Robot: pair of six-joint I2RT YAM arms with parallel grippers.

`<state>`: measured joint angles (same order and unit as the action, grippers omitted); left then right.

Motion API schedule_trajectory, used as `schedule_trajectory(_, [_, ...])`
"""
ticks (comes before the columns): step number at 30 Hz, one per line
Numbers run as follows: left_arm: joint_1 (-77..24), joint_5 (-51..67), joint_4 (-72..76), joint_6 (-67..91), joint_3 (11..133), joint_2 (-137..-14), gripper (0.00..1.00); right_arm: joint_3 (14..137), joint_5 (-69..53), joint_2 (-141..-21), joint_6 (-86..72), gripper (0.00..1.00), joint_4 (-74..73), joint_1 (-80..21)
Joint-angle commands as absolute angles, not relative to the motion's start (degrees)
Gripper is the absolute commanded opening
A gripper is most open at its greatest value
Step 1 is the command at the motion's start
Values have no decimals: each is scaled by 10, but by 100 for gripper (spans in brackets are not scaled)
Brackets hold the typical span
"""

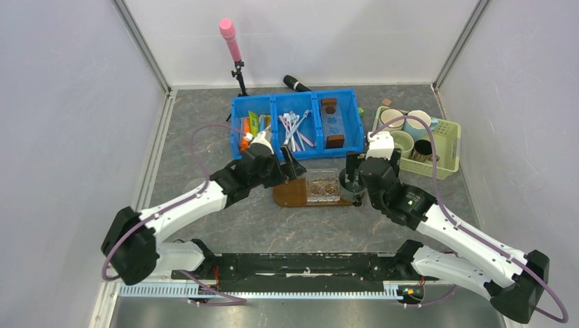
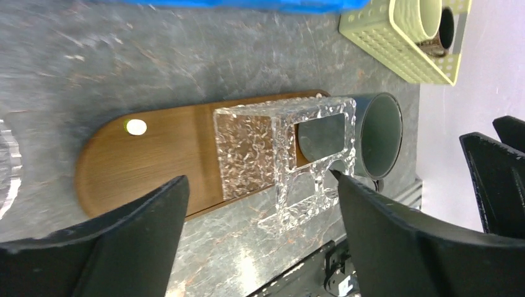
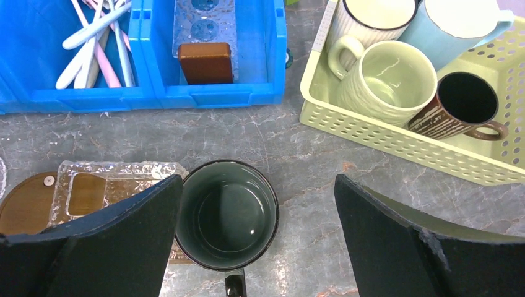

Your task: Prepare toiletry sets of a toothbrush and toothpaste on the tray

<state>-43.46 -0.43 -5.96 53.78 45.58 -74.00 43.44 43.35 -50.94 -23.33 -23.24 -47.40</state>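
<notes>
"Grey marbled counter (image 1: 205, 130), white walls (image 1: 307, 34) around it. Where do the task items lie?" the senior inspector asks.

"The flat oval tray of dark brown wood (image 1: 288, 195) sits mid-counter and carries a clear textured plastic holder (image 1: 322, 186). A dark green mug (image 3: 226, 213) stands at its right end. No brush or tube is on the tray yet. The slim light blue and whitish toothbrush (image 3: 93, 30) lies in the middle compartment of the blue plastic bin (image 1: 293, 96) at the far edge, mixed in with pink-handled toothbrushes (image 3: 110, 69). A small bright green toothpaste tube (image 1: 253, 124) lies in the left compartment. The white tube cannot be made out."

"Grippers?"

"The left gripper (image 2: 259, 185) hovers over the tray, fingers spread, empty. The right gripper (image 3: 257, 185) hangs above the mug, likewise spread wide and holding nothing."

"Handling?"

"As a judgement, the toothbrush is light, stiff and smooth, and likely to slip. It is best taken across mid-handle, where it lies free of its neighbours. The tube is light and soft and will dent, so it wants a gentle pinch on its body near the stiffer cap end."
</notes>
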Motion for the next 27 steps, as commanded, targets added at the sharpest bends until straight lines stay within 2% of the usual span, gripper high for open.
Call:
schedule_trajectory(1, [-413, -94, -145, 458, 496, -668, 100, 478, 439, -507, -205, 98, -223, -472])
schedule_trajectory(6, [-392, -185, -257, 387, 546, -616, 100, 510, 428, -531, -170, 98, -224, -464])
schedule_trajectory(10, [-378, -229, -283, 313, 569, -589, 100, 536, 406, -561, -146, 98, -235, -444])
schedule_trajectory(24, [-294, -183, -260, 253, 646, -685, 100, 642, 172, -686, -112, 98, -275, -249])
schedule_trajectory(27, [-284, -173, -253, 248, 656, -710, 100, 666, 158, -705, -130, 98, -293, -216])
